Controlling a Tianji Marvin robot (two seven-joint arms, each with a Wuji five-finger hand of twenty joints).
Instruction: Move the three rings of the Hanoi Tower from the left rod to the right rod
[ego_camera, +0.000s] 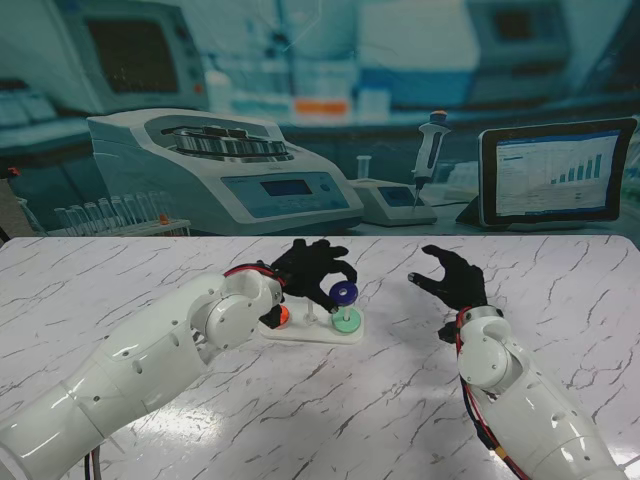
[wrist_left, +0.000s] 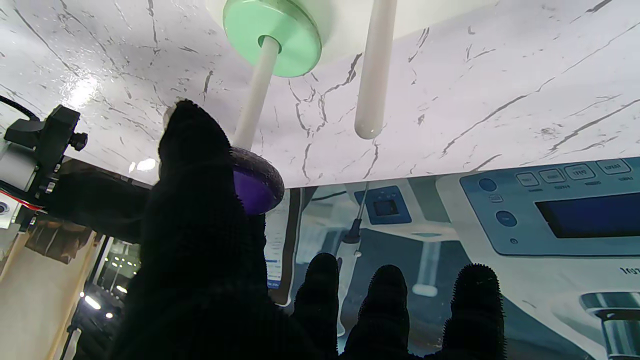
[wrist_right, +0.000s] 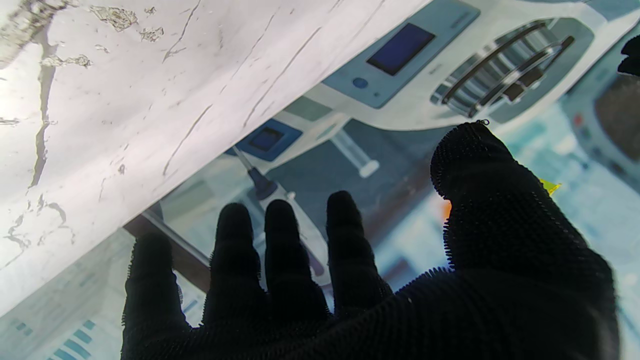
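The white tower base (ego_camera: 300, 334) lies mid-table. A green ring (ego_camera: 346, 322) (wrist_left: 272, 35) rests at the foot of the right rod (wrist_left: 254, 97). An orange ring (ego_camera: 283, 316) sits low on the left rod, partly hidden by my left wrist. My left hand (ego_camera: 312, 268) (wrist_left: 210, 280) is shut on a purple ring (ego_camera: 344, 293) (wrist_left: 256, 189), pinching it at the top of the right rod, above the green ring. The middle rod (wrist_left: 372, 75) is bare. My right hand (ego_camera: 452, 278) (wrist_right: 400, 300) hovers open to the right of the tower, holding nothing.
The marble table (ego_camera: 150, 270) ends at a backdrop picturing lab gear: a centrifuge (ego_camera: 220, 165), a pipette (ego_camera: 428, 150) and a tablet screen (ego_camera: 555, 175). My left forearm (ego_camera: 130, 370) lies across the near-left table, and the right forearm (ego_camera: 520, 400) across the near right.
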